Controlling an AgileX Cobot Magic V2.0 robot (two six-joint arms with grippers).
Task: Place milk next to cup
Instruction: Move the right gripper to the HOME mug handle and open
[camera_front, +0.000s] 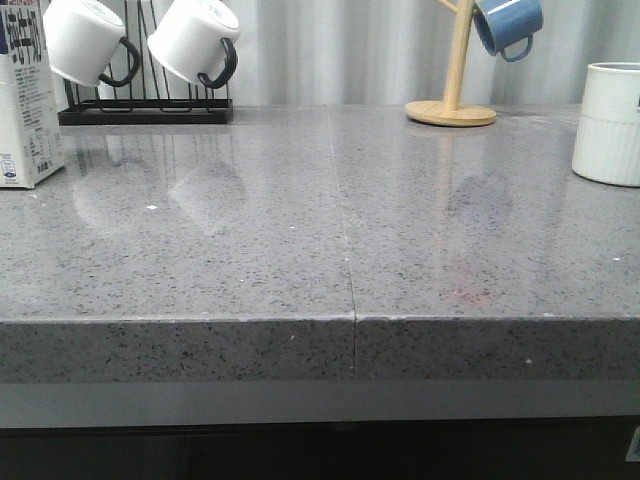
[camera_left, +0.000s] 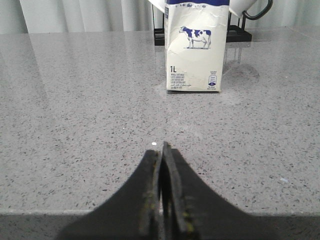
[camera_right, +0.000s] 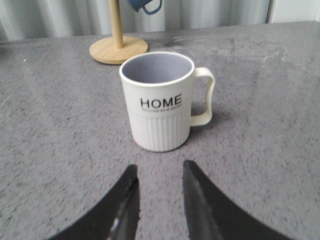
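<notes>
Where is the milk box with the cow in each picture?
Front view: the milk stands at the far left edge, cut off by the frame, beside the black rack.
Left wrist view: it stands upright at top centre, cow side facing the camera, beyond the left gripper.
Right wrist view: not in it; only the cup shows.
Shared landmark: the black rack sits behind the milk in both front and left wrist views.

Milk carton (camera_left: 194, 47) stands upright on the countertop (camera_left: 75, 125), straight ahead of the left claw (camera_left: 163, 195), well apart. Mug rack (camera_left: 235, 34) just behind it. HOME mug (camera_right: 159, 100) near, ahead of the right claw (camera_right: 159, 200); mug tree (camera_right: 118, 47) beyond it.
</notes>
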